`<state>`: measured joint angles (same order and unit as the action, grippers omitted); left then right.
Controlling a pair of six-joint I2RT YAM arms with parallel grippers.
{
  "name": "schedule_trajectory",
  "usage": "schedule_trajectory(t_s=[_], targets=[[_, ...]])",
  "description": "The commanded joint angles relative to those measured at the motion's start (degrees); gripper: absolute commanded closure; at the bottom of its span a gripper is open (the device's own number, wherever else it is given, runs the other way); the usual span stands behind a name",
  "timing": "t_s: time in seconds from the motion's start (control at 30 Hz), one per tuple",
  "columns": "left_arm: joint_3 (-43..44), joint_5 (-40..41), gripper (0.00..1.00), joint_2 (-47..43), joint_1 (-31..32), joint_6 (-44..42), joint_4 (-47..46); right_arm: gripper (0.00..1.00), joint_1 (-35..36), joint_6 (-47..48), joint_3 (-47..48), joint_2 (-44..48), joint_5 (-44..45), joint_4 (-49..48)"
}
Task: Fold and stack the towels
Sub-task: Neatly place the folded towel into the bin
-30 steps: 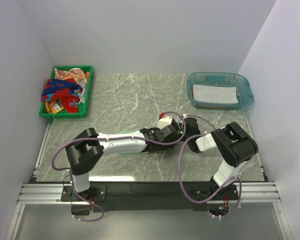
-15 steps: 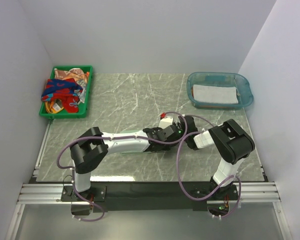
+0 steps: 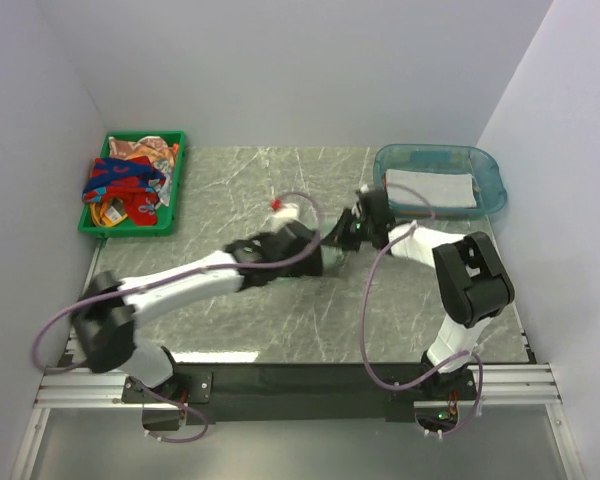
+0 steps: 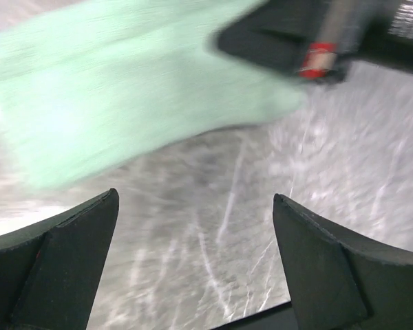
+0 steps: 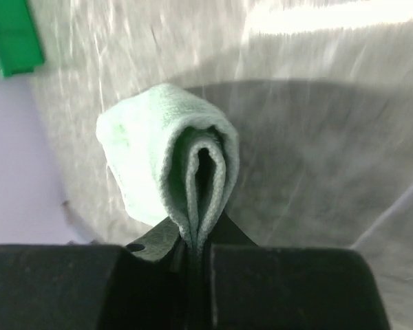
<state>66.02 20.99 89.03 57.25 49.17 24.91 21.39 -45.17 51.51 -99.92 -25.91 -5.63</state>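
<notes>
My left claw (image 4: 194, 206) has sprung wide and let go of the sage green towel (image 5: 155, 151). My right claw (image 5: 198, 242) has pinched shut on its folded edge and moved farther back, nearer the blue tub (image 3: 492, 190). My left arm (image 3: 180, 285) has lifted.

This is looking like a robot lab test cell: plain white panels (image 3: 300, 70) are boxing in a marble-look bench (image 3: 240, 190), a left arm (image 3: 175, 285) and a right arm (image 3: 470, 285) are standing bolted to an aluminium rail (image 3: 75, 385) at its near edge, and purple cables (image 3: 365, 330) are looping along them.
</notes>
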Motion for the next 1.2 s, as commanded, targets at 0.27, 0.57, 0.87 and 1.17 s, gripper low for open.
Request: schedule_trajectory(t_s=[0.27, 0.57, 0.87, 1.17], targets=[[-8.88, -5.96, 0.01, -23.72, -29.55, -15.49, 5.07, 1.0, -9.77, 27.66, 40.02, -10.11, 6.84, 34.62], [-18.21, -9.39, 0.01, -27.07, -39.23, -20.95, -0.38, 1.0, -15.85, 44.61, 74.22, -23.38, 16.15, 57.47], [-17.42, -7.2, 0.01, -22.42, -41.96, -20.6, -0.3, 1.0, -24.02, 46.23, 69.72, -21.64, 15.11, 51.26], [-17.24, -5.17, 0.01, -19.95, -43.28, -20.16, -0.38, 1.0, -28.68, 49.83, 69.87, -23.83, 14.49, 47.38]])
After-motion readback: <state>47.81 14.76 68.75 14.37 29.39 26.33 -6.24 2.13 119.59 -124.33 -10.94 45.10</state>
